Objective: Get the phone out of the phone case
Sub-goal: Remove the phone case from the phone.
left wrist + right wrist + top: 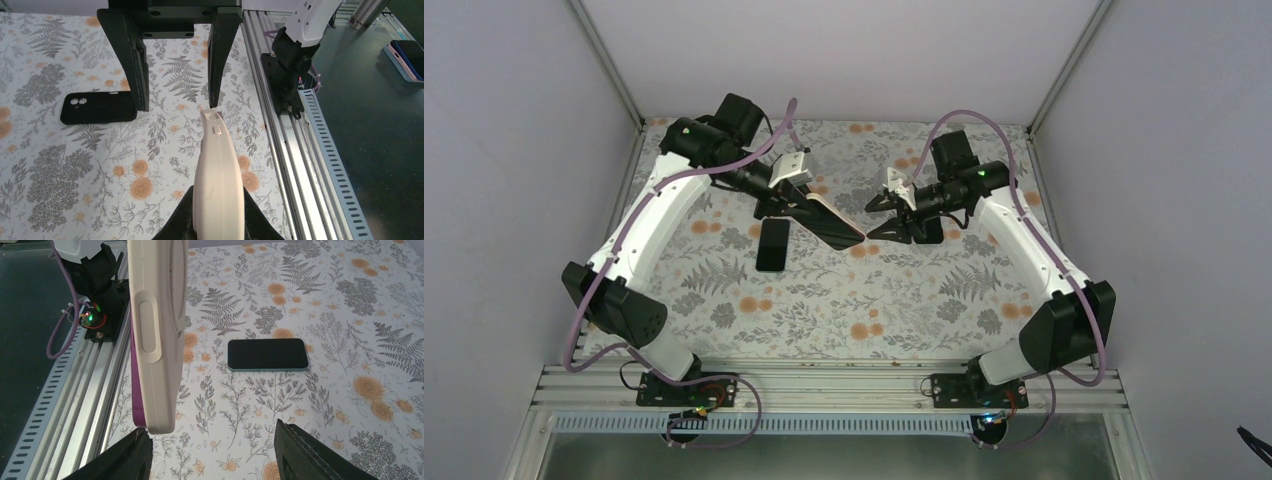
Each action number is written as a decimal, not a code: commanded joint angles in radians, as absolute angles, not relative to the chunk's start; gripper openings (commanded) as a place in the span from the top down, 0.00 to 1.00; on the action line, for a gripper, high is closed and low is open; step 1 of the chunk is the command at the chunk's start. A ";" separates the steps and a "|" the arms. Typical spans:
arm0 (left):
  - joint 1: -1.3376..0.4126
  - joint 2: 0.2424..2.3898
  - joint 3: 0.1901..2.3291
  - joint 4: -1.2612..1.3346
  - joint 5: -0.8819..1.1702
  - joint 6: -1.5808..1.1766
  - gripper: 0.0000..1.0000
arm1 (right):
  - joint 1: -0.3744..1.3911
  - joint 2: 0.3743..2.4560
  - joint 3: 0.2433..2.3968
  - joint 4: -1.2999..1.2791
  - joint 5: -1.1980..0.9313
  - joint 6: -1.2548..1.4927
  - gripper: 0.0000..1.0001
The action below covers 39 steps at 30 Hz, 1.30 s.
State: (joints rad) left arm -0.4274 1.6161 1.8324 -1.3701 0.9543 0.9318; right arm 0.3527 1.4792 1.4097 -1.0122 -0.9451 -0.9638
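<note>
My left gripper [796, 203] [218, 210] is shut on a beige phone case [835, 221] [218, 175] and holds it edge-up above the table. A purple phone edge [134, 390] shows along one side of the case [157, 335], so the phone sits in it. My right gripper [876, 215] [212, 452] is open; the free end of the case hangs just above its left finger [120, 457]. In the left wrist view the right gripper's two fingers [134, 60] stand apart beyond the case's tip.
A black phone [773, 244] [267, 354] lies screen up on the flowered table [824, 320]. A black case with camera holes [98, 107] lies under the right gripper. The rail [295, 165] runs along the near edge. Another cased phone [407, 57] lies off the table.
</note>
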 commanded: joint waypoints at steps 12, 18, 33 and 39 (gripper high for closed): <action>-0.422 1.637 1.872 -1.354 1.033 0.944 0.98 | 0.365 1.503 1.433 -1.014 -0.988 -0.979 0.38; -0.421 1.636 1.873 -1.356 1.026 0.945 0.98 | 0.366 1.499 1.432 -1.025 -0.991 -0.988 0.38; -0.422 1.638 1.886 -1.356 1.033 0.942 0.98 | 0.370 1.505 1.423 -1.027 -0.985 -0.990 0.38; -0.422 1.630 1.878 -1.356 1.034 0.943 0.98 | 0.370 1.507 1.422 -0.985 -0.964 -0.961 0.40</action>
State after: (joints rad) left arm -0.4271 1.6440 1.8496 -1.3701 0.9554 0.9314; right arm 0.3599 1.4963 1.4139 -1.0206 -0.9558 -0.9752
